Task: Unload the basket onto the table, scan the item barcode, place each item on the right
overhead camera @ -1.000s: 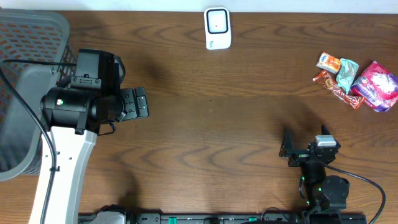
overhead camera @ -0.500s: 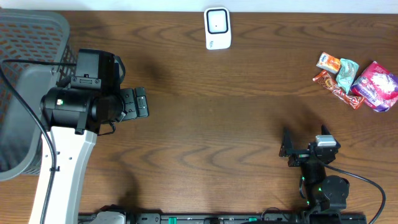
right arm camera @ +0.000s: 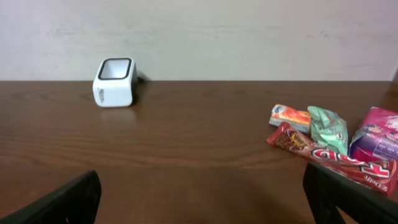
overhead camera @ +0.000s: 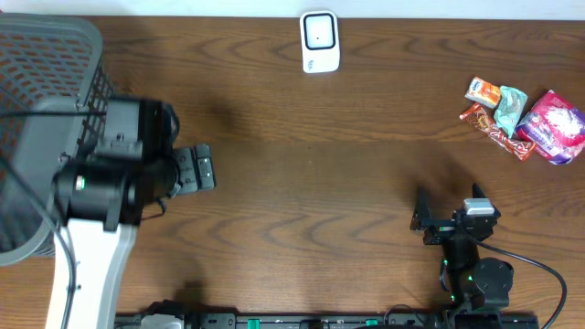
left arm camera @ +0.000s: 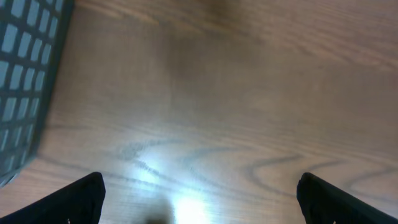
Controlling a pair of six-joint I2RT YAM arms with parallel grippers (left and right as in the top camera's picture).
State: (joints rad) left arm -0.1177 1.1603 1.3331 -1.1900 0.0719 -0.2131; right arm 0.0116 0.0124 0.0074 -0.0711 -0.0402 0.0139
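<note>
A white barcode scanner (overhead camera: 320,41) stands at the table's far edge, window up; the right wrist view has the scanner (right arm camera: 115,82) at far left. Several snack packs lie at the far right: an orange pack (overhead camera: 483,91), a green pack (overhead camera: 510,108), a red bar (overhead camera: 496,132) and a pink pack (overhead camera: 553,126). My right gripper (overhead camera: 426,219) rests open near the front edge, well short of them, and holds nothing (right arm camera: 202,196). My left gripper (overhead camera: 203,169) hangs open over bare wood (left arm camera: 199,199) beside the basket, with nothing between its fingers.
A grey mesh basket (overhead camera: 37,55) fills the far left corner, partly under my left arm; its wall (left arm camera: 25,74) shows at the left of the left wrist view. Brown wood table (overhead camera: 320,183) spans the middle.
My left arm has shifted slightly toward the front. The right arm, the scanner and the snacks have not moved.
</note>
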